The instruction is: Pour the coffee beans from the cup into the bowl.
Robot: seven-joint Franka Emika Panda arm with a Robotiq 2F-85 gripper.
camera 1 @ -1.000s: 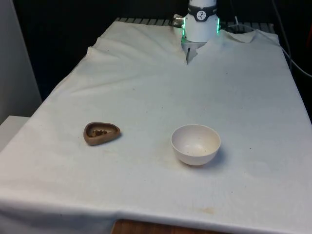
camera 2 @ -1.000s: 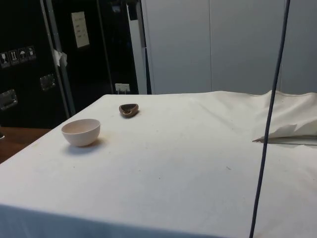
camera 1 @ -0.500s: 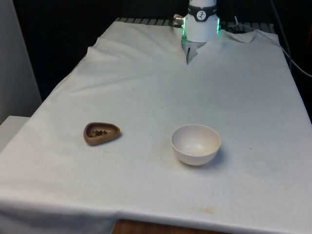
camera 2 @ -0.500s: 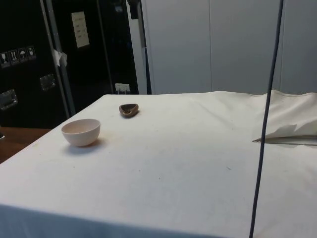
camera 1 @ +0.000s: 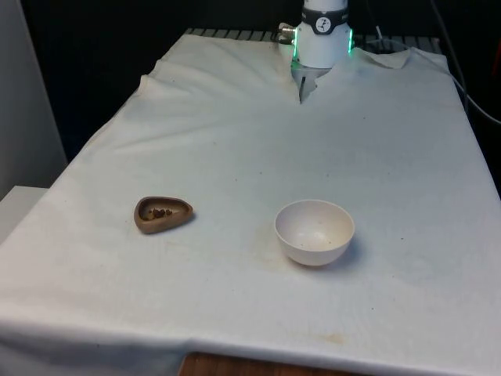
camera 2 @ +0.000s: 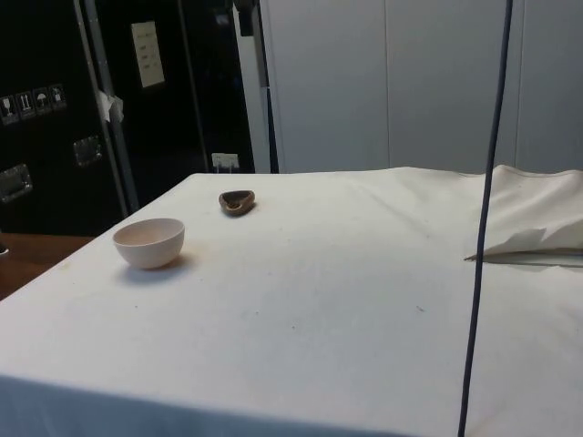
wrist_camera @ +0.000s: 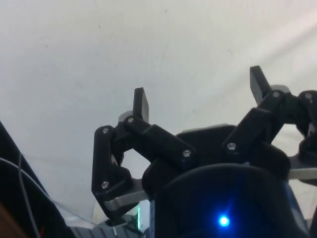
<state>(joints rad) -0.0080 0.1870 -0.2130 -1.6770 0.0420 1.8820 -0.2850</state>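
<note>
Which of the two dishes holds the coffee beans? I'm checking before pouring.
The small brown wooden cup holds dark beans; the round white bowl beside it looks empty.

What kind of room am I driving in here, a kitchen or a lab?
Most likely a lab or test cell, not a kitchen. The table's white cloth carries just a small brown cup of coffee beans and a white bowl; dark equipment cabinets stand behind. The gripper hangs open over bare cloth.
</note>
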